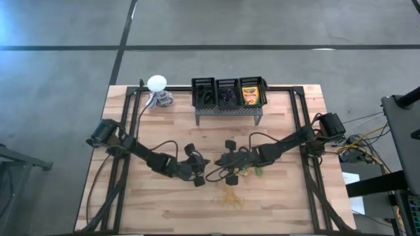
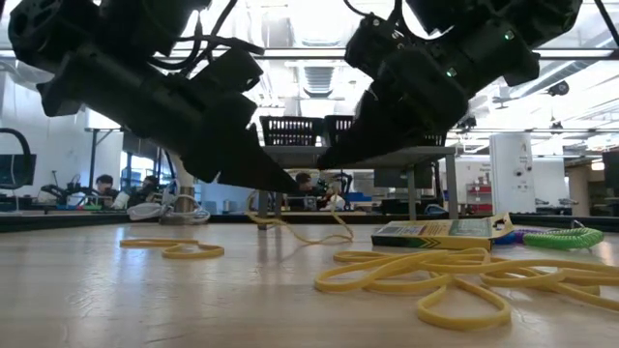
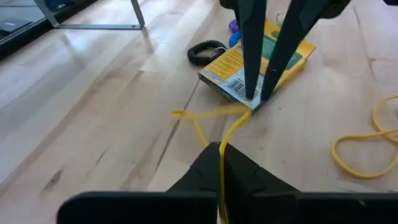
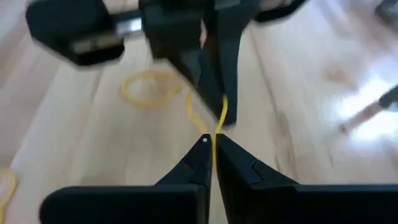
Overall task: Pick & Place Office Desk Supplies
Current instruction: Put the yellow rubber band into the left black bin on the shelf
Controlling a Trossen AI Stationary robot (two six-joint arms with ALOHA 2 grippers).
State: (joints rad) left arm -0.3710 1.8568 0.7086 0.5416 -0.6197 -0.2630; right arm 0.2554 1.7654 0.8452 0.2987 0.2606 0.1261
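**Both grippers pinch one yellow rubber band at the middle of the table**

The left gripper [image 3: 219, 163] and the right gripper [image 4: 211, 149] meet tip to tip over the middle of the wooden table [image 1: 164, 213], slightly toward its front edge. Each has its fingers closed on the same thin yellow rubber band [image 3: 219, 127], which runs as a short strand from one pair of tips to the other and trails down onto the wood in a loose loop.

The band is narrow, bright yellow and limp. A flat yellow-and-green crayon box [image 3: 258, 62] lies on the table just beyond the left gripper's tips, with a black ring [image 3: 207, 51] near it. A tangle of further yellow bands [image 1: 231, 198] sits closer to the front edge, apart from both grippers.

At the back edge a grey perforated stand [image 1: 228, 111] carries three black baskets [image 1: 203, 92]; one holds another crayon box. A white ball-shaped object [image 1: 157, 83] stands near the back left corner
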